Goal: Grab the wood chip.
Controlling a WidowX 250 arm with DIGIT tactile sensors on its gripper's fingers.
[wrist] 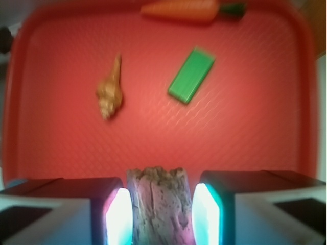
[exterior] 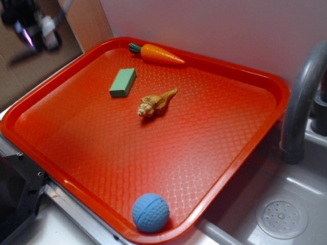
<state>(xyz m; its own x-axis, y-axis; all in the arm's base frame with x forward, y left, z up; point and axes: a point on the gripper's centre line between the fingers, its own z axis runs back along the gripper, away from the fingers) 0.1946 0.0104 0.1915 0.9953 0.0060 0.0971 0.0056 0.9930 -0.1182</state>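
The wood chip, grey-brown and splintery, stands upright between the two lit pads of my gripper, which is shut on it. In the wrist view the chip hangs well above the red tray. In the exterior view my gripper is a blurred shape high at the top left, beyond the tray's far corner. The chip cannot be made out there.
On the tray lie a tan spiral seashell, a green block, an orange toy carrot by the back rim and a blue ball in the near corner. A grey faucet and sink drain stand to the right.
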